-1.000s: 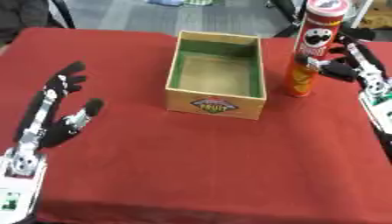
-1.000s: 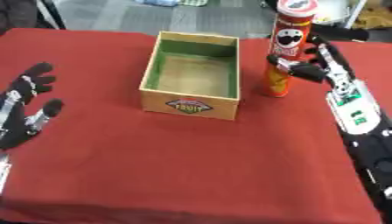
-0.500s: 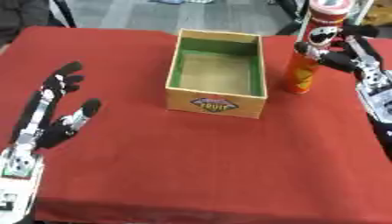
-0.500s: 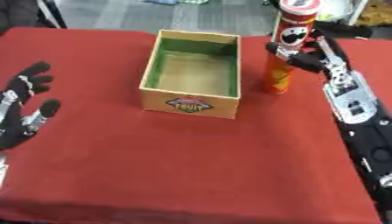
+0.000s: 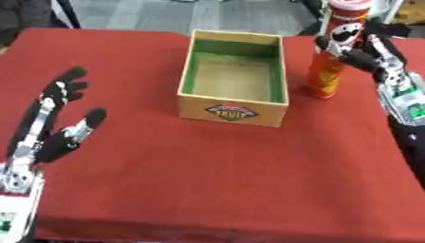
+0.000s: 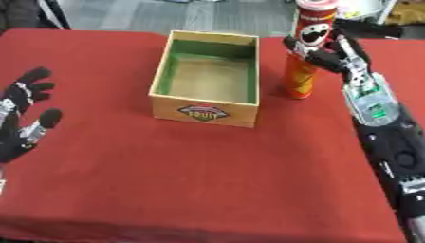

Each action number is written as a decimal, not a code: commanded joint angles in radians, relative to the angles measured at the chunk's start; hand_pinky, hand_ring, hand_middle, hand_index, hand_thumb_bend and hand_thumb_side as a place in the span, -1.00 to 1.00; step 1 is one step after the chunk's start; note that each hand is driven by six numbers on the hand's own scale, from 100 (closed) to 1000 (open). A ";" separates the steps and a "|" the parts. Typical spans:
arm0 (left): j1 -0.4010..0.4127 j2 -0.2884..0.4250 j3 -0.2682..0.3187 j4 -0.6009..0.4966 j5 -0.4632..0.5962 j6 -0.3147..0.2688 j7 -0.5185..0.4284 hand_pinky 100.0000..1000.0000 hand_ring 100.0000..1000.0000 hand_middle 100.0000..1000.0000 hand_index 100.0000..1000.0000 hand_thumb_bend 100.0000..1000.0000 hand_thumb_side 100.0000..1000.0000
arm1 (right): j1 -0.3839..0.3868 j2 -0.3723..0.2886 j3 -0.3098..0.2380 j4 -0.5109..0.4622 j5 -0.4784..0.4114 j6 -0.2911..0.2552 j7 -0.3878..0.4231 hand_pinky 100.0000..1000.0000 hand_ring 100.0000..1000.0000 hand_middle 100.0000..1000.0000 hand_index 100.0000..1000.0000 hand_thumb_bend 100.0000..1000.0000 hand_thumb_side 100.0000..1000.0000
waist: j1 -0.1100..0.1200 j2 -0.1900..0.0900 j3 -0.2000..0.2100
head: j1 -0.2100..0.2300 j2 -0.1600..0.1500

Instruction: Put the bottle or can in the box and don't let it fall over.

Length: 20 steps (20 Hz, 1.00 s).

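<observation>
A tall red and orange chip can (image 5: pixel 334 50) stands upright on the red table, just right of the open wooden box (image 5: pixel 233 77). The box has a green inner wall, a bare floor and a fruit label on its front. My right hand (image 5: pixel 371 50) reaches in from the right and its open fingers and thumb stand either side of the can. My left hand (image 5: pixel 51 126) rests open at the lower left, fingers up, far from the box.
The red tablecloth (image 5: pixel 216 175) covers the whole table, with wide bare cloth in front of the box. Chair legs and grey floor show beyond the far edge.
My right hand has closed in on the can from the right and its fingers are still open. The can stays upright in the same spot. The left hand has not moved.
</observation>
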 commanded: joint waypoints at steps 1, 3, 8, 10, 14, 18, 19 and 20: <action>-0.018 0.005 -0.001 -0.014 0.004 -0.002 -0.004 0.70 0.73 0.78 0.94 0.20 0.49 | -0.027 -0.006 -0.012 0.000 -0.033 -0.001 -0.021 0.61 0.72 0.74 1.00 0.19 -0.10 | 0.013 0.004 0.003 | -0.006 -0.011; -0.018 0.004 -0.001 -0.014 0.004 -0.002 -0.005 0.70 0.73 0.78 0.94 0.20 0.49 | -0.030 -0.002 -0.013 0.006 -0.049 0.001 -0.035 0.61 0.72 0.71 0.96 0.14 -0.16 | 0.013 0.004 0.004 | -0.007 -0.011; -0.020 0.004 -0.003 -0.014 0.006 -0.003 -0.007 0.70 0.73 0.78 0.94 0.19 0.49 | -0.037 0.008 -0.018 0.028 -0.080 0.013 -0.097 0.62 0.72 0.53 0.74 -0.16 -0.46 | 0.013 0.005 0.009 | -0.015 -0.013; -0.020 0.003 -0.003 -0.014 0.006 -0.003 -0.008 0.70 0.73 0.78 0.94 0.19 0.49 | -0.040 0.010 -0.019 0.039 -0.086 0.019 -0.128 0.61 0.70 0.46 0.63 -0.30 -0.62 | 0.013 0.005 0.011 | -0.018 -0.014; -0.021 0.003 -0.004 -0.014 0.007 -0.003 -0.009 0.70 0.73 0.77 0.94 0.18 0.49 | -0.044 0.011 -0.022 0.060 -0.101 0.037 -0.201 0.57 0.61 0.13 0.28 -0.69 -1.00 | 0.012 0.006 0.015 | -0.023 -0.016; -0.021 0.003 -0.004 -0.014 0.008 -0.002 -0.009 0.70 0.72 0.77 0.94 0.17 0.50 | -0.047 0.009 -0.028 0.070 -0.116 0.055 -0.292 0.50 0.46 -0.17 -0.05 -1.00 -1.00 | 0.011 0.006 0.018 | -0.026 -0.017; -0.021 0.003 -0.004 -0.014 0.008 -0.001 -0.009 0.70 0.72 0.77 0.94 0.16 0.50 | -0.048 0.009 -0.031 0.072 -0.124 0.059 -0.326 0.46 0.39 -0.28 -0.18 -1.00 -1.00 | 0.011 0.006 0.018 | -0.026 -0.017; -0.021 0.003 -0.004 -0.014 0.008 -0.001 -0.009 0.70 0.72 0.77 0.94 0.16 0.50 | -0.048 0.008 -0.033 0.072 -0.134 0.062 -0.359 0.45 0.37 -0.30 -0.20 -1.00 -1.00 | 0.011 0.006 0.018 | -0.027 -0.018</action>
